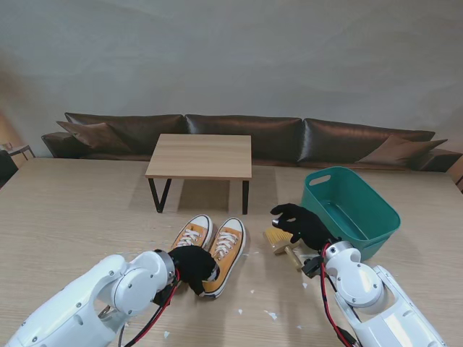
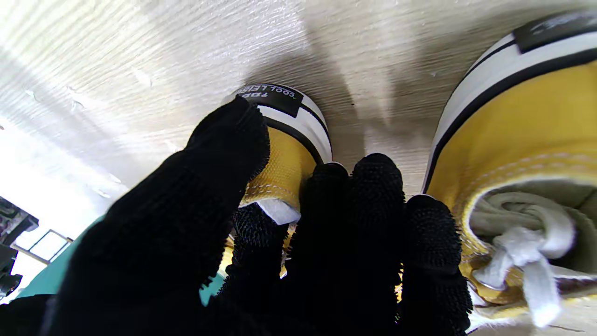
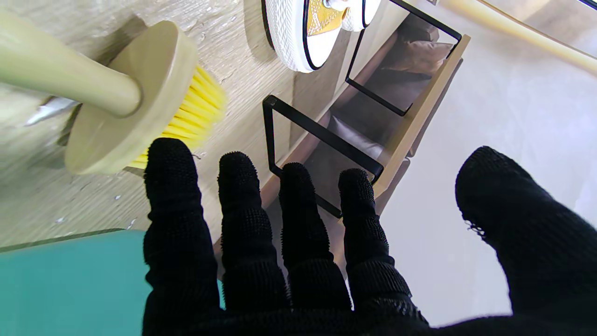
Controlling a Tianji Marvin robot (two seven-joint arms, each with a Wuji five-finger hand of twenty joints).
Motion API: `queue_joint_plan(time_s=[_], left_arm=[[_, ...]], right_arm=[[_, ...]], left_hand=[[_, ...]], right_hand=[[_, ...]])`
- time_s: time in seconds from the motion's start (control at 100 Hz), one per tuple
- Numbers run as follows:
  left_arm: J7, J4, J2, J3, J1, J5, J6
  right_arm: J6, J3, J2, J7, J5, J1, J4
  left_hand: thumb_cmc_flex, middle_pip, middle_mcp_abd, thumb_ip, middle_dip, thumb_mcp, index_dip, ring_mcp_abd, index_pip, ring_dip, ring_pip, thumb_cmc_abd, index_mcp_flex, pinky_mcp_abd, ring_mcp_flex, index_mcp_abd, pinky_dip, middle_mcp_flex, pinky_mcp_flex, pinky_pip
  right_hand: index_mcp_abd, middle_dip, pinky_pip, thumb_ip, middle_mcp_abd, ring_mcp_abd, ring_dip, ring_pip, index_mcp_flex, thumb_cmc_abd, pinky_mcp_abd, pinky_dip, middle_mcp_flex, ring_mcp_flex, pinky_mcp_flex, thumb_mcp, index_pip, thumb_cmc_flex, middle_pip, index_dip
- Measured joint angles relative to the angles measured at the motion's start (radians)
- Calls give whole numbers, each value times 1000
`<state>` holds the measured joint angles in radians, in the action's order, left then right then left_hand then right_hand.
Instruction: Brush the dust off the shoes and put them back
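Stand view showed our left robot hand (image 1: 193,264) opening at the heel of the right-hand yellow shoe (image 1: 225,254), its mate (image 1: 192,233) just beside it on the counter (image 1: 72,210). Our right robot hand (image 1: 300,224) hovered with fingers (image 3: 240,196) apart over the brush (image 1: 281,242), not gripping it, near the teal basket (image 1: 362,199).
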<state>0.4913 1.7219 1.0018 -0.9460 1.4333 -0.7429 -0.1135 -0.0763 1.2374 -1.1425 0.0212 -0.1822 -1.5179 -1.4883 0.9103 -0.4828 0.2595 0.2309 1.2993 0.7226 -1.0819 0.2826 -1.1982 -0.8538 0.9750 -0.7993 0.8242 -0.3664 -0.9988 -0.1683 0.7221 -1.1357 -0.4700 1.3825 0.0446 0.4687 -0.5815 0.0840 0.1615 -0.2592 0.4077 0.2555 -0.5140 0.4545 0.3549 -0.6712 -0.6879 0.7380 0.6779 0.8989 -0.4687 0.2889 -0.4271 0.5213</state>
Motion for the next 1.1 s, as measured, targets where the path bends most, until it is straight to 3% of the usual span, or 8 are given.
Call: queue_joint_plan(time_s=[0.15, 0.29, 0.49, 0.59, 0.77, 0.87, 1.0, 1.1], left_arm=[[12, 15, -2, -14, 10, -22, 3], [9, 32, -2, -40, 31, -32, 14], [13, 65, -1, -85, 59, -42, 47], [8, 102, 2, -137, 93, -65, 69], [-104, 134, 16, -216, 154, -73, 75], [-154, 132, 25, -246, 167, -17, 75], [-179, 116, 39, -297, 175, 46, 87], [-235, 82, 47, -335, 183, 71, 139]], right_arm=[[2, 0, 0, 2, 2, -1, 0], [2, 0, 0, 5, 3, -1, 0], [3, 0, 0, 5, 3, -1, -1], [1, -1, 1, 11, 3, -3, -2], [-5, 0, 3, 15, 3, -12, -9], [-11, 7, 3, 11, 4, -27, -25], [-2, 23, 3, -4, -8, -65, -74], [50, 27, 4, -49, -109, -101, -135]], left_hand=[[-37, -7, -18, -1, -111, 15, 160, 0, 86, 0, 0, 23, -53, 14, 42, 18, 19, 78, 42, -2], [-110, -6, -16, -2, -338, 9, 343, 6, 414, 0, -13, 51, -73, 14, 68, 41, 32, 142, 66, -26], [-193, 85, 7, -43, -476, 40, 436, 20, 664, 6, -64, 115, -47, 14, 96, 54, 36, 178, 86, -51], [-204, 154, 11, -83, -570, 42, 498, 45, 753, 67, -186, 165, -42, 13, 126, 55, 32, 180, 105, -107], [-203, 272, 14, -84, -741, -67, 552, 96, 850, 231, -463, 268, -33, -6, 229, 52, -34, 198, 186, -297], [-204, 307, 18, -104, -824, -151, 583, 103, 902, 321, -598, 319, -33, -12, 309, 46, -87, 221, 236, -433], [-203, 333, 22, -124, -886, -231, 622, 107, 950, 385, -687, 343, -36, -13, 392, 41, -124, 272, 288, -565], [-202, 354, 29, -124, -902, -260, 635, 107, 957, 406, -710, 343, -36, -14, 391, 41, -130, 296, 306, -630]], right_hand=[[0, 0, 0, 0, 0, 0, 0, 0, 0, 0, 0, 0, 0, 0, 0, 0, 0, 0, 0, 0], [0, 0, 0, 0, 0, 0, 0, 0, 0, 0, 0, 0, 0, 0, 0, 0, 0, 0, 0, 0], [0, 0, 0, 0, 0, 0, 0, 0, 0, 0, 0, -1, 0, 0, 0, 0, -1, 0, 0, 0], [0, 0, 1, 0, 0, 0, 0, 0, 0, 0, 0, -1, 0, 0, 0, 0, -1, 0, 0, 0], [0, 0, 1, 0, 0, 0, 0, 0, 0, 0, 0, -2, 0, 0, 0, 0, -1, 0, 0, 0], [0, 0, 1, 0, 0, 0, 0, 0, 0, 0, 0, -2, 0, 0, 0, 0, -1, 0, 0, 0], [5, 0, 1, 0, 2, 0, 0, 0, -18, 0, 0, -3, 1, 0, 0, 0, -11, 0, 0, 0], [14, 0, 1, 0, 2, 0, 0, 0, -28, 0, 0, -24, 1, 0, 0, 0, -19, 0, 0, 0]])
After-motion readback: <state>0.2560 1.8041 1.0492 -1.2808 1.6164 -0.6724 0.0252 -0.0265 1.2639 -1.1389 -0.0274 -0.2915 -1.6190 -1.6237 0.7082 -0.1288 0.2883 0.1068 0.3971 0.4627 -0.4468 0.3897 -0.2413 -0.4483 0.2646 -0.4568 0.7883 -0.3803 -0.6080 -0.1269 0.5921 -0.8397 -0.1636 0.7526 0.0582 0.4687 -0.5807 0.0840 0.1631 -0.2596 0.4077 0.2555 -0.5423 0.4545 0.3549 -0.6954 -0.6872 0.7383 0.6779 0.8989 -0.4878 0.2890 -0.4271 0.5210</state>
